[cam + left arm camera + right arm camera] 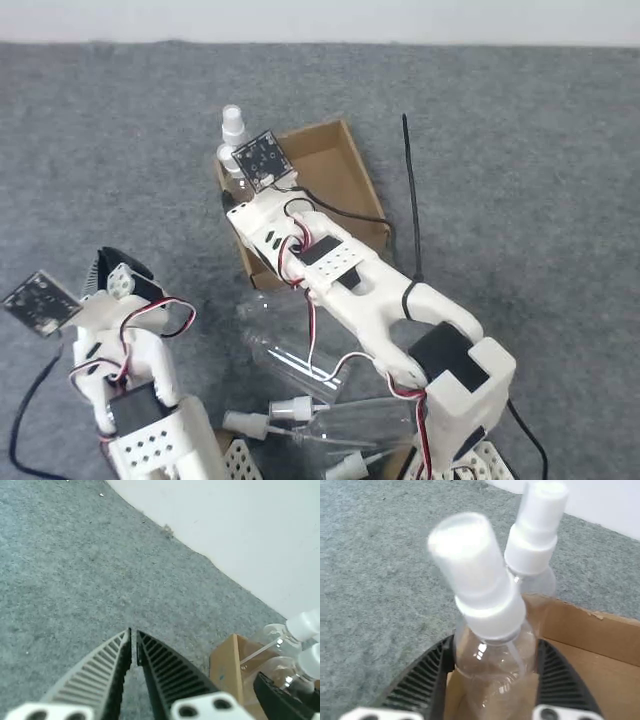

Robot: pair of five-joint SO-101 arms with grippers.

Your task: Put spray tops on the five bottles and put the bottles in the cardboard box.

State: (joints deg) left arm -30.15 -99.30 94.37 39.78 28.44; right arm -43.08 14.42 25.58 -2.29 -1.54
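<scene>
bottle (487,625) in right tool (495,652), at cardboard box (592,650) corner

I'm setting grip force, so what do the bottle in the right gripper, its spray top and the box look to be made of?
The bottle is probably clear, glossy plastic: you can see through it and it shows bright highlights. The spray top looks like smooth, opaque white plastic. The box is matte brown cardboard with a raw, fibrous edge.

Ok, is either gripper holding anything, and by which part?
A capped bottle, in the right gripper, by its clear body below the spray top. The left gripper is shut, empty.
</scene>
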